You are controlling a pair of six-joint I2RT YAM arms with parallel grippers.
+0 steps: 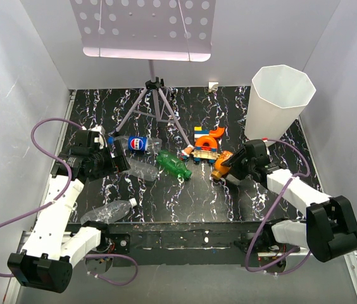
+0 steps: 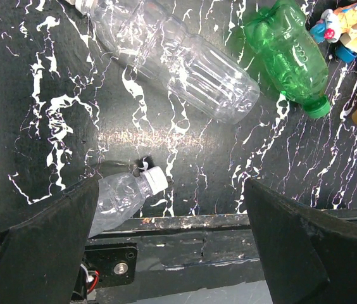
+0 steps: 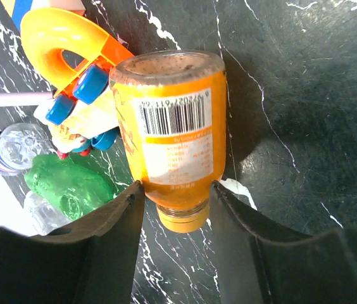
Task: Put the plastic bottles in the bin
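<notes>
The orange bottle (image 3: 172, 126) lies on the black marbled table, and my right gripper (image 3: 177, 193) is part open around its shoulder, a finger to each side just above the cap. From above, this bottle (image 1: 221, 167) sits left of the bin (image 1: 278, 101), a tall white faceted container at the back right. A green bottle (image 1: 173, 164), a Pepsi-labelled bottle (image 1: 137, 144) and a clear bottle (image 1: 142, 167) lie mid-table. My left gripper (image 2: 172, 209) hangs open over the left part of the table. A second clear bottle (image 2: 125, 196) with a white cap lies beside its left finger.
Orange, blue and yellow toy blocks (image 1: 204, 144) sit just behind the orange bottle. A tripod (image 1: 156, 95) holding a perforated white panel stands at the back centre. White walls close in the table on three sides.
</notes>
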